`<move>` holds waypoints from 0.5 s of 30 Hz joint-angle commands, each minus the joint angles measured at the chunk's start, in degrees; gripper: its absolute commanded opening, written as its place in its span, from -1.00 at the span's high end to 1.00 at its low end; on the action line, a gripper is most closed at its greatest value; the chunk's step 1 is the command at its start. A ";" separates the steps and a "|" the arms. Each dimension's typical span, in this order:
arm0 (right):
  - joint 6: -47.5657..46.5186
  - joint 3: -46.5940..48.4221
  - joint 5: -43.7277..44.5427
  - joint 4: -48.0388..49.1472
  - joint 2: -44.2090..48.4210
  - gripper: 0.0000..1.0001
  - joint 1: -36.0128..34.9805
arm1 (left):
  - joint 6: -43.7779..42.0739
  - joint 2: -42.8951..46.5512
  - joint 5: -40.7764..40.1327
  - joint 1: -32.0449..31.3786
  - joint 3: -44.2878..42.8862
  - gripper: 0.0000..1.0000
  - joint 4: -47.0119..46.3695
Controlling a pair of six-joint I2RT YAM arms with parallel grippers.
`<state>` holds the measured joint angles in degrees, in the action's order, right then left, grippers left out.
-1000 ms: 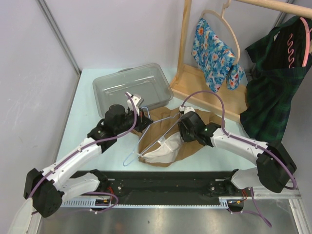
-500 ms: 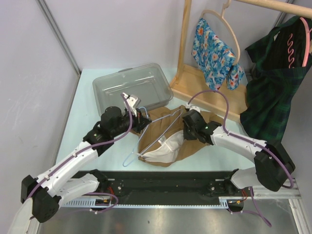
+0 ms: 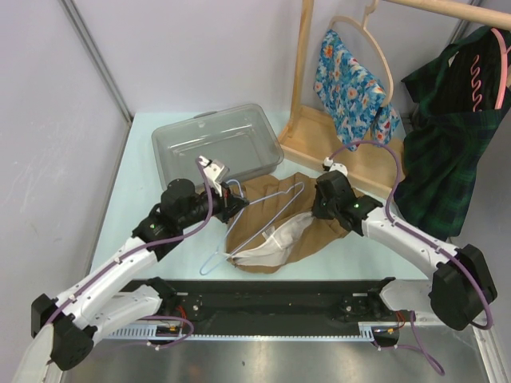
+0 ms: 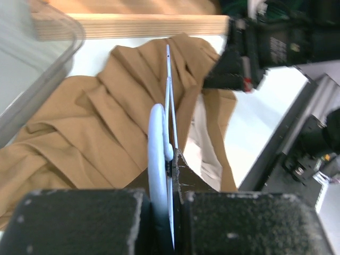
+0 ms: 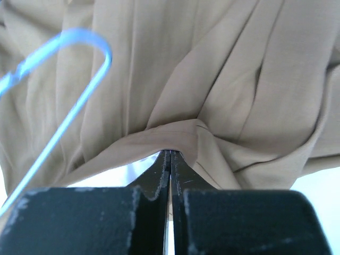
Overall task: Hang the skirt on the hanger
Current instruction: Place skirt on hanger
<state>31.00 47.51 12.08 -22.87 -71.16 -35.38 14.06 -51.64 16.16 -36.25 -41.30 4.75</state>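
Observation:
The tan skirt [image 3: 310, 237] lies crumpled mid-table with its white lining [image 3: 275, 239] showing at the front. My left gripper [image 3: 237, 202] is shut on the light blue wire hanger [image 3: 209, 262], which lies slanted over the skirt; the wire [image 4: 158, 133] runs between its closed jaws above the skirt [image 4: 106, 106]. My right gripper [image 3: 316, 214] is at the skirt's right side, shut on a folded edge of the fabric [image 5: 223, 79], jaws pressed together [image 5: 170, 155]. The hanger's bend [image 5: 79, 33] sits to their left.
A clear plastic bin [image 3: 215, 144] stands behind the left gripper. A wooden rack [image 3: 302, 80] at the back right carries a floral garment [image 3: 347, 88] and a dark green plaid garment [image 3: 447, 152]. A black rail [image 3: 271, 299] runs along the near edge.
The right gripper has closed on the skirt's edge and drawn back to the right with it. The left arm has shifted a little left, still holding the hanger.

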 commanded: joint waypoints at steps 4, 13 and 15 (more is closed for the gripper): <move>-2.61 2.06 1.01 0.11 -2.67 1.00 1.10 | -2.37 2.68 5.37 -0.49 0.17 1.00 -0.19; -2.88 1.89 -1.88 1.51 -5.74 0.96 6.27 | -5.89 0.66 14.86 -0.58 -1.06 1.00 3.77; -2.35 1.89 -3.10 2.13 -6.36 0.95 7.42 | -6.15 -0.30 13.29 -0.49 -1.24 1.00 4.47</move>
<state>28.47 47.51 9.43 -22.76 -76.16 -30.65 10.17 -50.72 26.96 -36.47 -40.82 6.35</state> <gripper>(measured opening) 0.022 0.026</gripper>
